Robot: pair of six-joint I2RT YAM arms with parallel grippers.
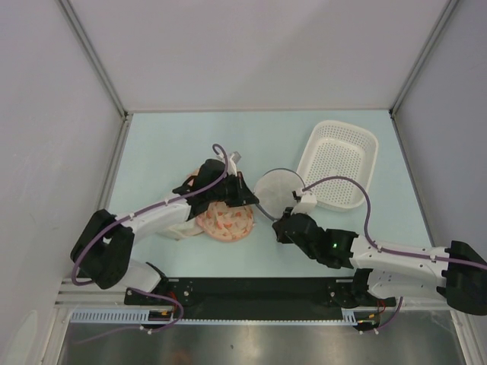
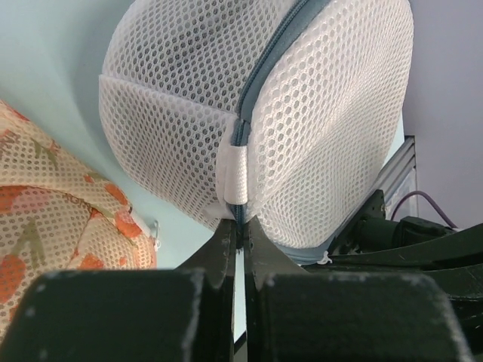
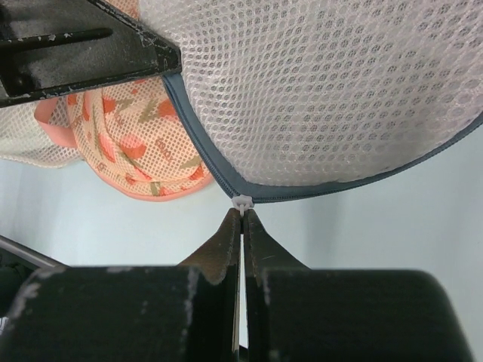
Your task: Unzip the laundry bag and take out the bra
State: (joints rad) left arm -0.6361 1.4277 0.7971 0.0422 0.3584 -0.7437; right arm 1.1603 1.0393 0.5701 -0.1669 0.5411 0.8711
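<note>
Your bag (image 1: 278, 190) is mid-table (image 1: 167, 152), between the peach item (image 1: 226, 220) on its left and the basket (image 1: 340, 124) on its right, with a gripper at each side. It is a round, drum-shaped pouch of white honeycomb mesh, puffed out and holding its shape, and its flat circular face shows in the top view. A grey-blue zip (image 3: 317, 194) runs round the rim as a narrow dark band. The part you can see is closed. In the left wrist view a short white mesh tab (image 2: 234, 175) folds across the zip. You cannot make out anything through the mesh. Your left gripper (image 2: 240, 225) is clenched, fingers together, pinching the bag's edge just below that tab, where the zip band meets the fingertips. Your right gripper (image 3: 241, 217) is also clamped tight, and its tips are nipping the small white pull (image 3: 241, 202) that hangs from the zip at the bag's lower edge. You cannot tell whether the bag rests on the table or hangs between the two grippers. The peach item lies just beside the bag, under the left arm.
</note>
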